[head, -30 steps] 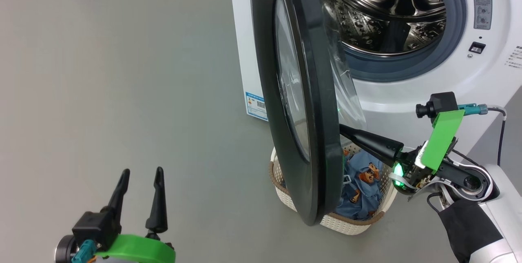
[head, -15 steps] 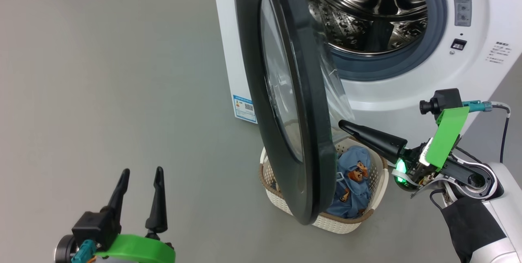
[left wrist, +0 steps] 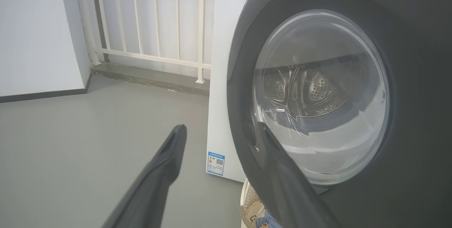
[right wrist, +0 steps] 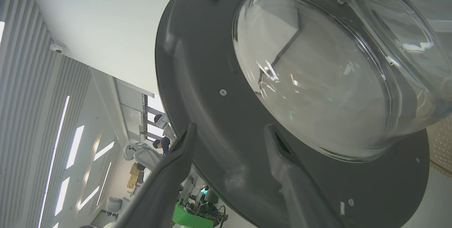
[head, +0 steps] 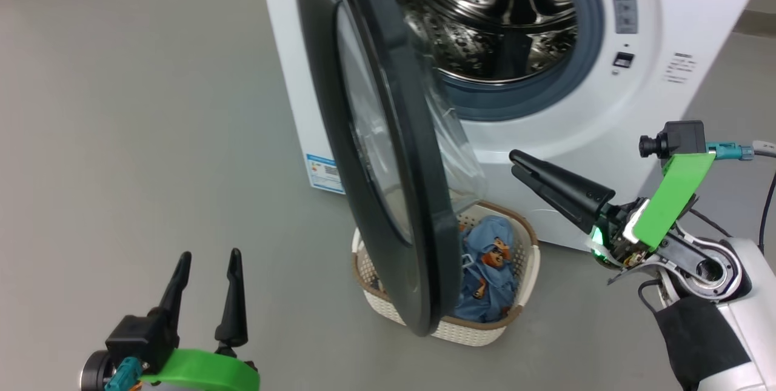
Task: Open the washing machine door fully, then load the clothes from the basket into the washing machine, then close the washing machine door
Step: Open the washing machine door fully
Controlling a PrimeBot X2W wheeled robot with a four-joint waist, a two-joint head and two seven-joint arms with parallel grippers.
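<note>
1. One step of three is in hand: opening the door (head: 388,154). It stands partly swung out from the washer (head: 630,100), edge-on in the head view. Its lower rim hangs over the basket (head: 470,331), which sits on the floor just in front of the washer. The opening is judged not yet full.
2. Right gripper (head: 515,160): released, fingers parted in the right wrist view and grasping nothing. It is on the door's inner side, facing the glass bowl, near the black rim but apart from it.
3. Left gripper (head: 210,253): released and empty, low at the left, well apart from the door's outer face.
4. Clothes (head: 488,270): blue printed garments lie in the basket, partly hidden behind the door. The part of the drum (head: 485,21) in view holds nothing.
5. Next move, as judged: the door needs to swing farther toward its hinge side until it clears the basket. The right gripper is placed to push from inside, and contact is better made on the rim than on the glass. Loading follows only then.
</note>
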